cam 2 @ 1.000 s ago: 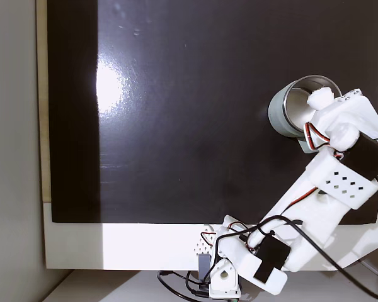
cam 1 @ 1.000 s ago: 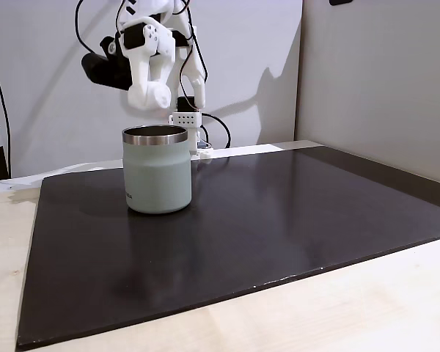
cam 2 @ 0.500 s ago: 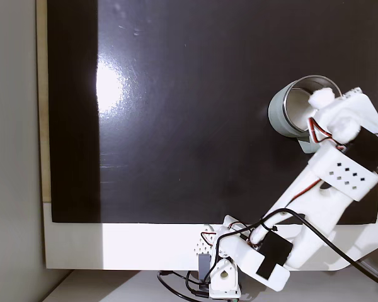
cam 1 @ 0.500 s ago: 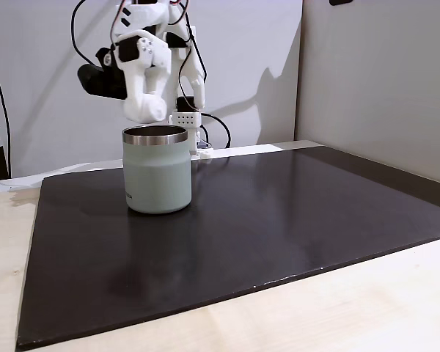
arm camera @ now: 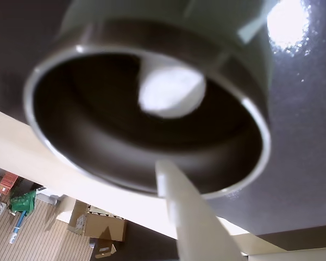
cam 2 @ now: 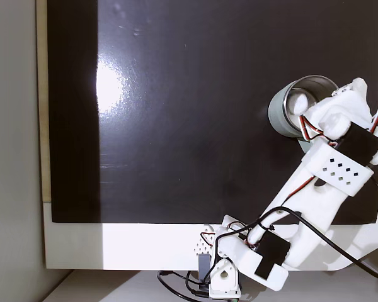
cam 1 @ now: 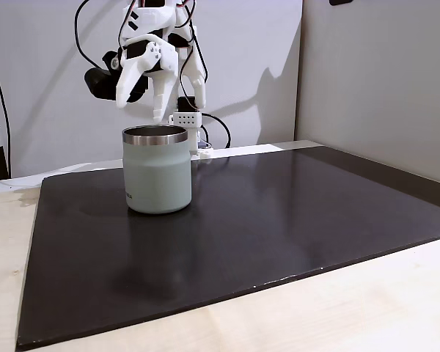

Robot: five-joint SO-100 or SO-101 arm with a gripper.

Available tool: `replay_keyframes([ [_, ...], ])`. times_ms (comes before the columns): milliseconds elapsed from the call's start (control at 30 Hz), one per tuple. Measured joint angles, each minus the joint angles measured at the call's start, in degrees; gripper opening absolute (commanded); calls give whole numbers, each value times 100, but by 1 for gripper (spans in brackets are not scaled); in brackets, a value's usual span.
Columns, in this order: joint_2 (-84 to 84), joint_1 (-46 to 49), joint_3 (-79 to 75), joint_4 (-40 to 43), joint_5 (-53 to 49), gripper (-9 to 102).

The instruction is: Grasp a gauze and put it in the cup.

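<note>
The sage-green cup (cam 1: 157,180) with a steel rim stands on the black mat, left of centre in a fixed view. The white gauze (arm camera: 171,92) lies inside it, seen through the cup's mouth (arm camera: 54,141) in the wrist view and as a pale patch (cam 2: 297,100) in the top-down fixed view. My gripper (cam 1: 141,105) hangs open just above the cup's rim, holding nothing. From above, the gripper (cam 2: 332,99) stands over the right edge of the cup (cam 2: 278,113). One white finger (arm camera: 187,217) reaches up from the bottom of the wrist view.
The black mat (cam 1: 279,220) covers most of the light wooden table (cam 1: 367,308). The arm's base (cam 2: 230,264) and cables sit at the bottom edge of the top-down fixed view. Grey walls stand behind and to the right in the side fixed view.
The gripper was shut on the gauze above the cup. Its jaws have opened, the gauze has dropped into the cup, and the gripper has stayed at about the same height.
</note>
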Motion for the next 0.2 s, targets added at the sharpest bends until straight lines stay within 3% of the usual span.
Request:
replay_keyframes([
  [200, 0, -44, 35, 0, 18, 39],
])
